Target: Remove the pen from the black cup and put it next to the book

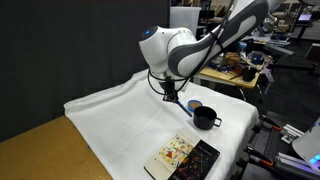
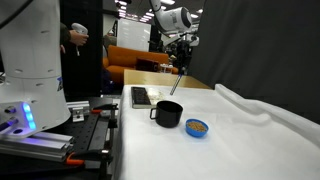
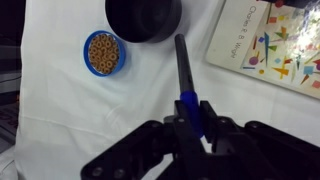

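Already the pen [image 3: 184, 75] was clamped in the gripper [image 3: 190, 122], clear above the cup [image 3: 143, 18]; a carry to beside the book [image 3: 270, 45] was judged next.

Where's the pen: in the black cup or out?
Out. The hand is shut on the pen, holding it in the air, clear of the black cup.

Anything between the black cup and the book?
Only bare white cloth; wrist view shows the pen, held by the gripper, hanging over that gap.
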Robot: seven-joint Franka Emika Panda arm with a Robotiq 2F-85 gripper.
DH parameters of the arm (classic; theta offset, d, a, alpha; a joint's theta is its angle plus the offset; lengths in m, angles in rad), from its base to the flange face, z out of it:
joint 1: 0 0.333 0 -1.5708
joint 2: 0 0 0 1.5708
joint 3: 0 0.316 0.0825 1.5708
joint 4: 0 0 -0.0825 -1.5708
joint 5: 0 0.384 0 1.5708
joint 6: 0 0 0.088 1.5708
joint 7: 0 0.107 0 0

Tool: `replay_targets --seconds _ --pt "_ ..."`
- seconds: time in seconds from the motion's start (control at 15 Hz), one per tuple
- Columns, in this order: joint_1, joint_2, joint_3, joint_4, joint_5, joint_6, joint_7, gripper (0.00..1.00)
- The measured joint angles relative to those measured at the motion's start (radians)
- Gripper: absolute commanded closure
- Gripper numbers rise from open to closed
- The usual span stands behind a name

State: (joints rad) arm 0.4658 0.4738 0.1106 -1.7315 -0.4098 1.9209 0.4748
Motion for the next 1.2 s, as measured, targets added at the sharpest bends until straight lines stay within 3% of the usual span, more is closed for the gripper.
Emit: replay_targets --seconds 1.2 --pt "0.070 0.004 0.034 -0.018 -0.078 -0.002 -0.001 0.95"
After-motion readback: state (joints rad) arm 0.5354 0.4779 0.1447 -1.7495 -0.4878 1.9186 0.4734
